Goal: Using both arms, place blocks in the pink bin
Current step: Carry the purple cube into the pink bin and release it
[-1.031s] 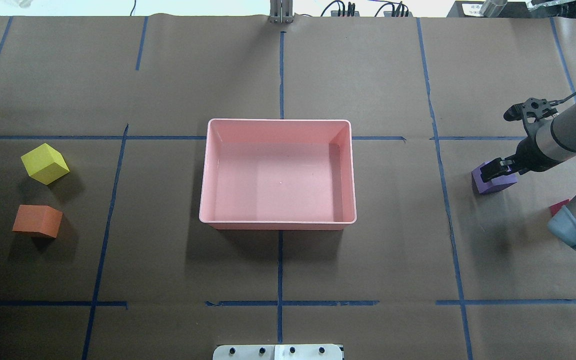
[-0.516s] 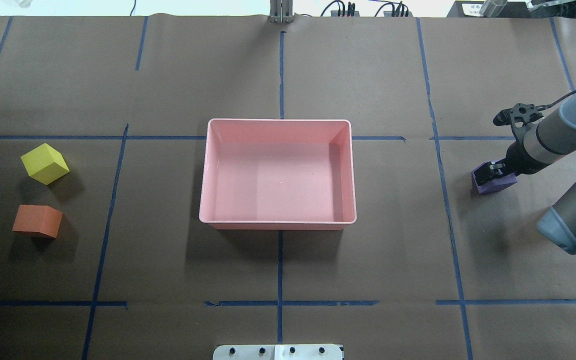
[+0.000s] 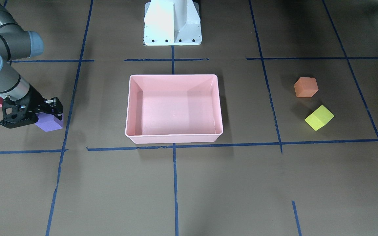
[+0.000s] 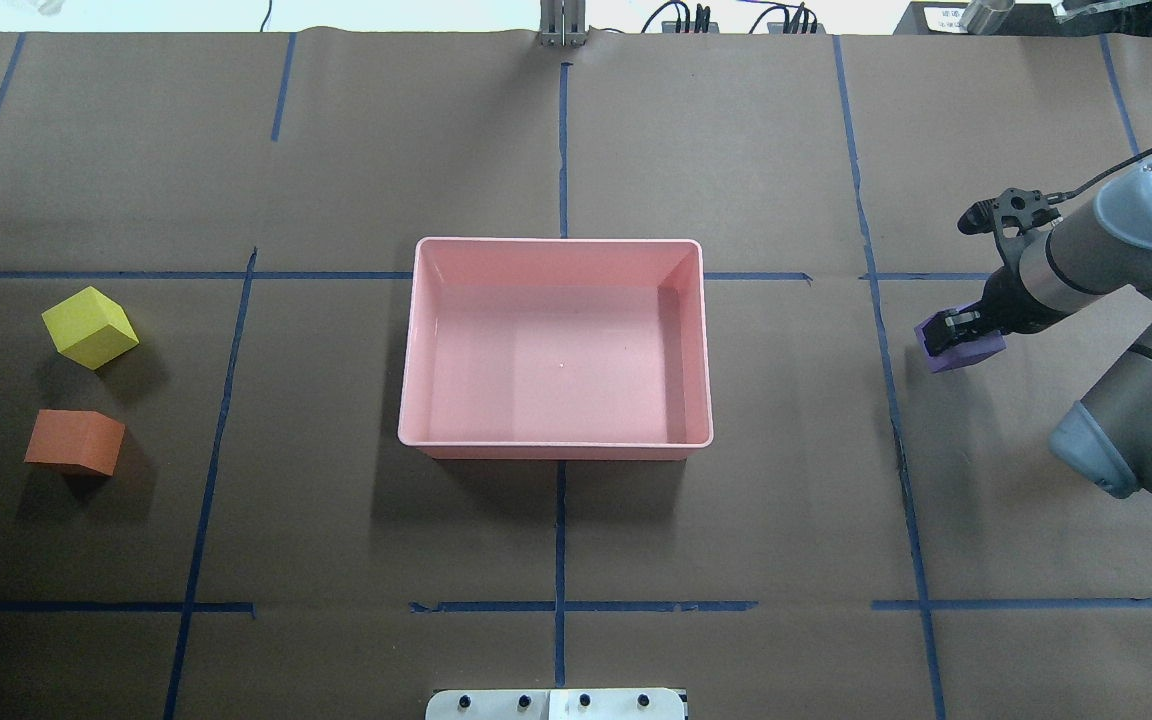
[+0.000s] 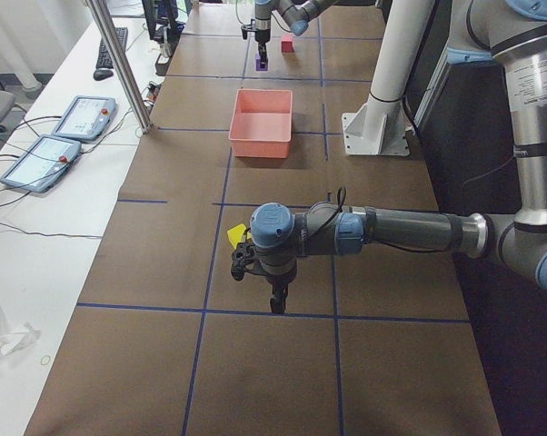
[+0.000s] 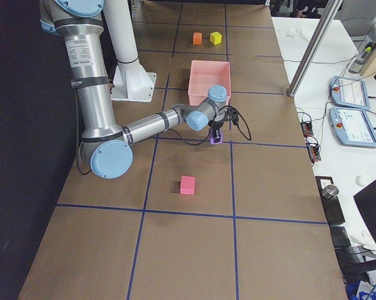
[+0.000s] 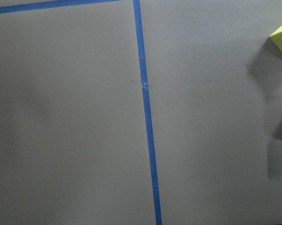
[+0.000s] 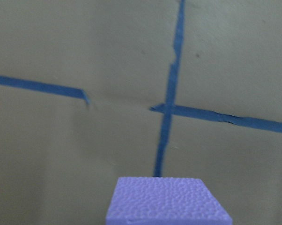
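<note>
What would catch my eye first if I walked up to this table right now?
The light-pink bin in the middle of the brown table stands out first, with nothing in it. To its right in the overhead view, the right claw is shut on a purple block. A yellow block and an orange block sit on the table far off to the bin's left.

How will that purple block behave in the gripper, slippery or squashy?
The purple block has a pebbled, matte, foam-like surface, so it probably grips well and weighs little. The right gripper is shut on its flat faces, so it shouldn't roll; it may squash slightly rather than break.
</note>
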Robot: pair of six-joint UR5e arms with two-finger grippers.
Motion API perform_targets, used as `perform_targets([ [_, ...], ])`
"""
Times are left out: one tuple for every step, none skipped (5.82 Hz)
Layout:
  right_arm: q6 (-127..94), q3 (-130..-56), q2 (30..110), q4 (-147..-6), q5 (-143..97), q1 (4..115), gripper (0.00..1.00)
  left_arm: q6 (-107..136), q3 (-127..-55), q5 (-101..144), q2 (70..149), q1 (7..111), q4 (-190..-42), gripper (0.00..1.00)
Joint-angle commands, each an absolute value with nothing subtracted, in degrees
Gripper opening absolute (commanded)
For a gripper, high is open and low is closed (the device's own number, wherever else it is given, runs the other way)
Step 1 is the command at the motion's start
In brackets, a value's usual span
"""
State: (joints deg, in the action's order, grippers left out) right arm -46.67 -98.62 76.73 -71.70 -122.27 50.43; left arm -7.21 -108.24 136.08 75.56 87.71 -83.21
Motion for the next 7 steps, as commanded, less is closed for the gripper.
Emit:
perform_targets([
  [-57.9, -104.5, 66.1, -85.7, -122.4, 47.8, 0.36, -7.0, -109.1, 135.9, 75.8, 87.5, -83.4, 1.0],
  [-64.2, -105.9, 60.6, -91.1, -121.6, 44.9, 0.36, -6.8, -109.2, 136.5, 77.4, 87.4, -84.0, 1.0],
  [-71.5, -105.7, 57.1, -91.8, -117.5, 40.0, 0.36, -6.6, -109.2, 136.2, 82.0, 87.4, -83.9, 1.0],
  [-77.5, -105.2, 53.6, -92.6, -112.3, 34.3, 0.36, -6.7, -109.2, 136.4, 83.2, 87.3, -84.0, 1.0],
  [-81.4, -104.2, 50.6, -94.8, -107.5, 29.8, 0.4, -6.9, -109.2, 136.6, 83.8, 87.3, -85.4, 1.0],
  [-83.0, -102.6, 49.8, -94.8, -104.4, 26.4, 0.86, -6.9, -108.4, 136.6, 83.8, 85.8, -89.8, 1.0],
  [-82.8, -102.7, 49.7, -94.9, -103.1, 25.9, 1.0, -5.3, -107.9, 136.7, 84.2, 84.0, -91.7, 1.0],
])
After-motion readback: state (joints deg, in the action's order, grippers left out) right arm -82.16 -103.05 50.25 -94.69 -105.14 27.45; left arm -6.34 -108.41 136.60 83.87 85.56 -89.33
